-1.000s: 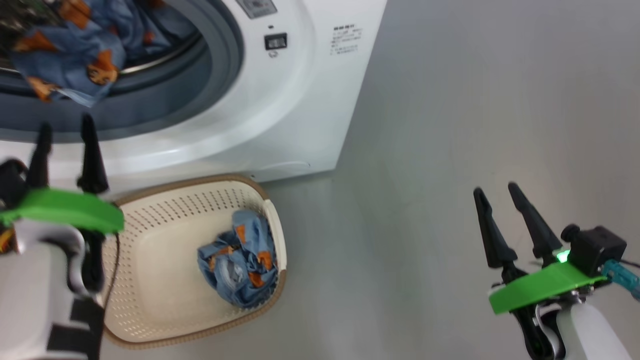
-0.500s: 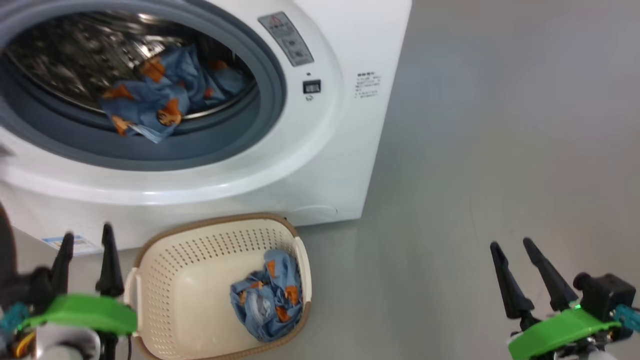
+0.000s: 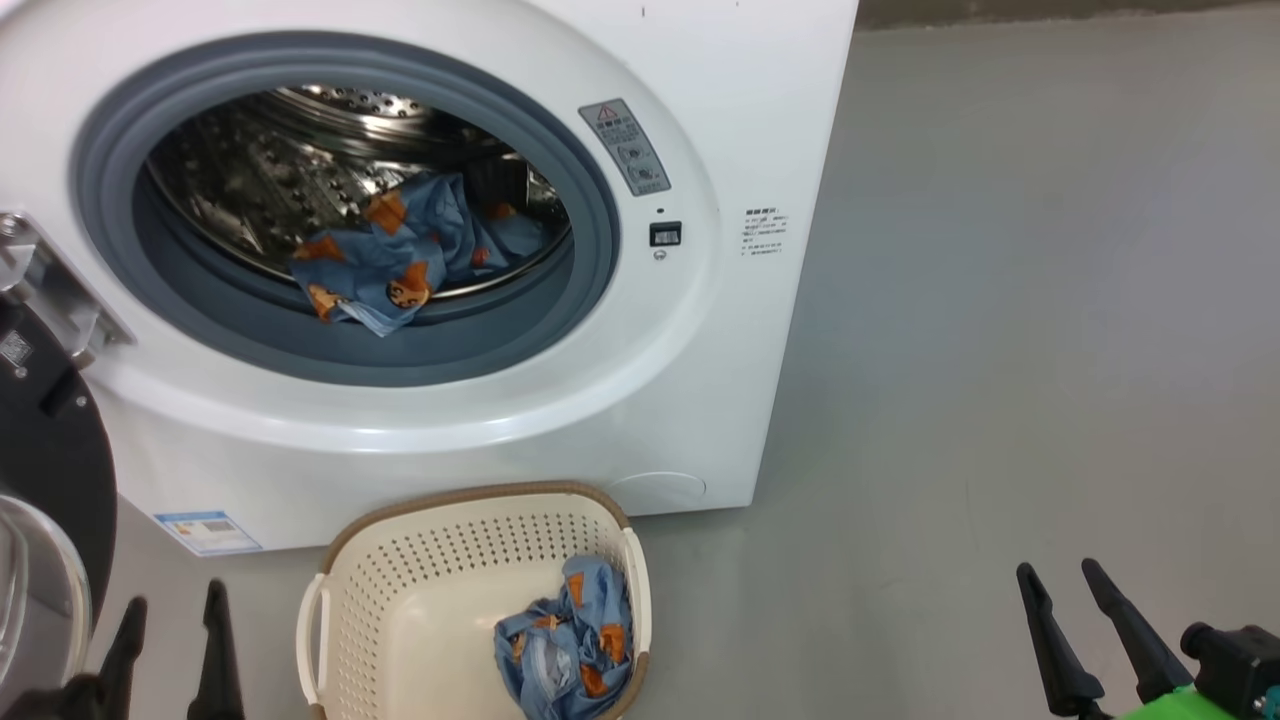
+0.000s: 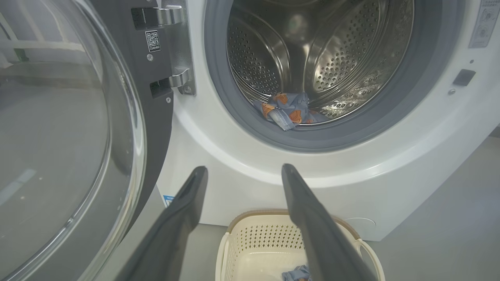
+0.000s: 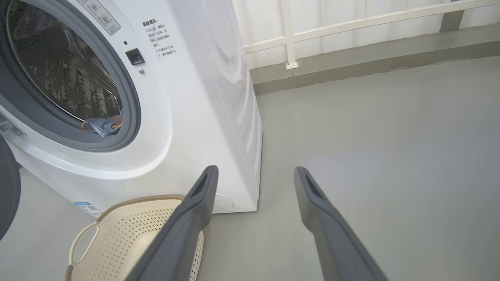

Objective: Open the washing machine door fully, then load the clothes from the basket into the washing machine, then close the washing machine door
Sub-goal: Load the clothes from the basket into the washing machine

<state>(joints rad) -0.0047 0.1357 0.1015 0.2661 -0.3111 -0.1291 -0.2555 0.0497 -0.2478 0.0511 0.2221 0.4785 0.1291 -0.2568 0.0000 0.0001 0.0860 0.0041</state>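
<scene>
Far left: the washing machine door [image 3: 45, 440] stands swung open on its hinge [image 4: 175, 47], black rim and glass bowl occupying the left margin of the head view. Just beside its lower edge the left gripper [image 3: 174, 595] points forward, fingers spread with nothing between them, released. In the left wrist view the door's rim lies close on the fingers' left and the far rim of the basket [image 4: 254, 213] lies below them.

Centre: the washing machine [image 3: 700, 400] presents an unobstructed round opening. The grey rubber ring [image 3: 600, 200] borders the steel drum [image 3: 250, 170]. One garment [image 3: 400, 265] of the clothes lies at the drum's front, its lower fold draped onto the ring's inner lip. A blue label [image 3: 207, 532] sits at the lower left corner of the machine's front.

Below: the basket rests on the floor [image 3: 1000, 350] near the machine's base; contact between the two cannot be determined. The second garment [image 3: 570, 650] lies crumpled against the basket's right wall, leaving the left of its bottom open.

Right: open grey floor extends from the machine's right edge to the frame edge. The right gripper [image 3: 1055, 567] hovers over it — well apart from basket and machine — fingers spread, holding nothing. In the right wrist view a white railing [image 5: 289, 35] bounds the floor's far side
</scene>
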